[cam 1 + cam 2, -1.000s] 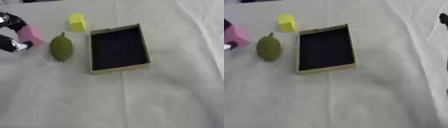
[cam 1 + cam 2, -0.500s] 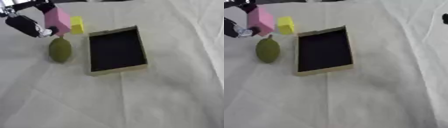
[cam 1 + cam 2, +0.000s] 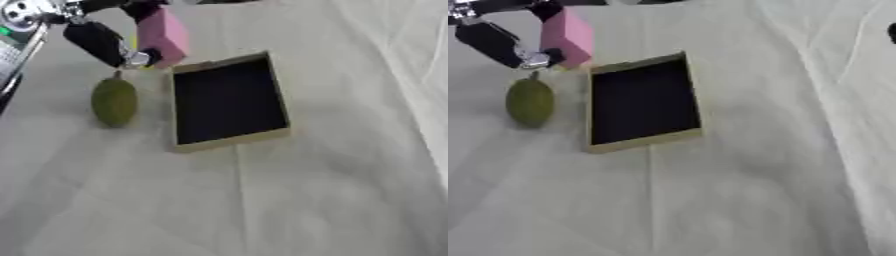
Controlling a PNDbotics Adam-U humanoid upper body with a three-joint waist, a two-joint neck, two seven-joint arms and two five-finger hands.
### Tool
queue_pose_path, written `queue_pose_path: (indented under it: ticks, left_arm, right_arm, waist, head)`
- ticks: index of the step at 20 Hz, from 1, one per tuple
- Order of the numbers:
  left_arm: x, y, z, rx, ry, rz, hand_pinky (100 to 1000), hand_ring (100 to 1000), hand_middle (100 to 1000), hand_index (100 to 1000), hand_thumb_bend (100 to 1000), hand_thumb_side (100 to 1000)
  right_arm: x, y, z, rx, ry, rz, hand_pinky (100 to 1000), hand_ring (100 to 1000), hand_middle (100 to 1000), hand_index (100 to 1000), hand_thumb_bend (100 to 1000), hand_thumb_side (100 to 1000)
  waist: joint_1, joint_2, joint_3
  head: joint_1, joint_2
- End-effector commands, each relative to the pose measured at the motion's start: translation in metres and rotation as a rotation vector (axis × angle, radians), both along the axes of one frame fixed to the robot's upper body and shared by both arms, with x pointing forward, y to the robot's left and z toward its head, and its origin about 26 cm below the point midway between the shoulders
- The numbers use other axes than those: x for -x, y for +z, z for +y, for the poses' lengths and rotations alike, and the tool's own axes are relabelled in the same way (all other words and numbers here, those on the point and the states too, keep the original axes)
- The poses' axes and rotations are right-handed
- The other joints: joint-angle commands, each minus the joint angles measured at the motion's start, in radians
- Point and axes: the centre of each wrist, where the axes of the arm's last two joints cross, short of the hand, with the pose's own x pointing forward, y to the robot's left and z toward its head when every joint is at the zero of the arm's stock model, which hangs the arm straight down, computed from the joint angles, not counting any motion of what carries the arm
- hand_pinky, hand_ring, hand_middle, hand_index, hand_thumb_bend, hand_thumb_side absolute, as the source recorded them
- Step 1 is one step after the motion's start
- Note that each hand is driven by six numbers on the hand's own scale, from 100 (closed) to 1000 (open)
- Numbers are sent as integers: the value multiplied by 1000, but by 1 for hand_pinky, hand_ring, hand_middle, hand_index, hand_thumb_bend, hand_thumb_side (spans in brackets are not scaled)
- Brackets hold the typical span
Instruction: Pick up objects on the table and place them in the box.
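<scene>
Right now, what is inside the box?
Nothing shows inside the box: only its dark bottom, all of it in view. The pink block is held in the left hand, above the table by the box's far left corner. The green fruit lies left of it.

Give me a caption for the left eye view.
Left hand carries pink block toward box; green fruit waits.
</scene>
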Motion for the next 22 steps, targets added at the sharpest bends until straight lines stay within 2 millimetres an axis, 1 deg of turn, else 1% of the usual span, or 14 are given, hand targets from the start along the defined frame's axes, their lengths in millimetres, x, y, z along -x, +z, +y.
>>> queue_pose_path:
  ticks: [1,6,8,11,12,15,18,22]
  left_arm:
    - [-7,2,-10,-22,-14,-9,857,675,557,701,100,251]
    - [-21,-4,-26,-1,-34,30,858,671,556,701,100,303]
    - [-27,-6,-32,6,-32,40,858,670,556,701,100,305]
    - [-33,-11,-42,-4,-23,32,857,674,558,702,100,282]
    - [-35,-14,-46,-14,-16,24,857,678,559,702,100,263]
    - [-41,-26,-53,-54,9,10,857,680,559,702,100,255]
    - [-47,-36,-57,-80,26,4,859,686,562,706,100,237]
    - [-51,-44,-59,-118,33,7,867,698,573,723,100,241]
  right_arm:
    - [2,10,1,13,13,-35,910,977,567,833,100,641]
    - [0,14,3,2,22,-49,911,978,567,834,100,643]
    - [-1,15,5,-3,28,-54,911,979,567,834,100,644]
    - [-1,16,6,-11,32,-55,911,980,567,834,100,645]
    - [-1,17,6,-12,33,-56,910,980,567,834,100,645]
    - [-2,18,7,-14,38,-59,910,980,568,834,100,646]
    - [-3,19,8,-19,43,-59,910,980,568,834,100,647]
    - [-3,20,10,-24,50,-60,910,980,568,834,100,649]
  waist:
    - [6,-26,-6]
    - [9,-12,-30]
    - [9,-6,-41]
    - [11,0,-53]
    - [12,2,-56]
    - [13,4,-62]
    - [13,5,-65]
    - [16,7,-67]
  head:
    - [5,-11]
    - [6,-17]
    - [8,-23]
    - [13,-31]
    - [13,-34]
    - [15,-38]
    - [16,-42]
    - [13,-41]
